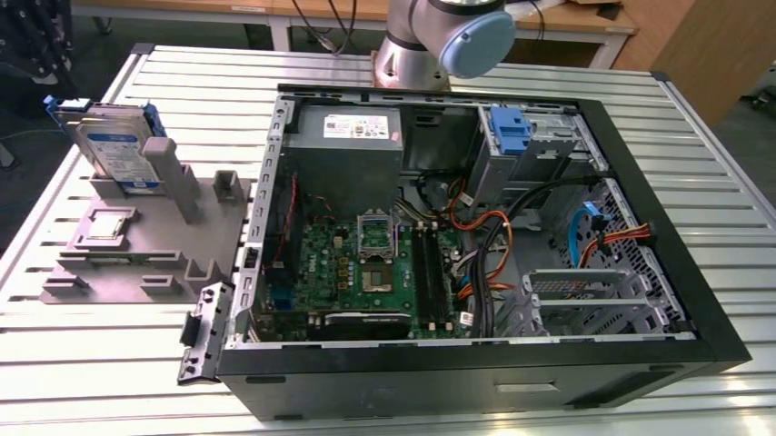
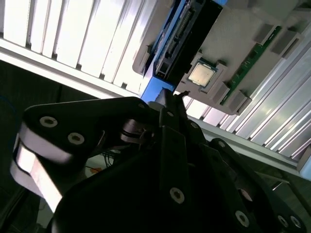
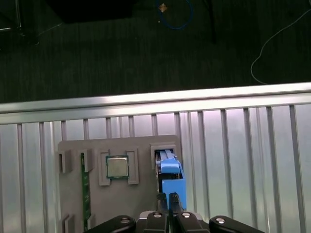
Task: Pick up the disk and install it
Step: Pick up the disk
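Observation:
The disk [image 1: 122, 150] stands on edge in a slot of the grey fixture [image 1: 134, 263], on the exterior view's left beside the open computer case [image 1: 485, 368]. It is silver-grey with a white-and-blue label and a blue bracket. In the first wrist view my gripper [image 3: 168, 198] hangs just above the disk [image 3: 170, 175], looking down on its blue bracket. Its two dark fingers are shut together with nothing between them. The second wrist view has the gripper [image 2: 170, 97] pointing toward the disk [image 2: 167, 48], apart from it.
The fixture also carries a processor chip [image 3: 117, 166] and a green memory stick [image 3: 85, 189]. Inside the case are a grey power supply [image 1: 352, 127], a motherboard [image 1: 363, 263], cables and a metal bay with a blue latch [image 1: 510, 127]. The arm's base [image 1: 442, 36] stands behind the case.

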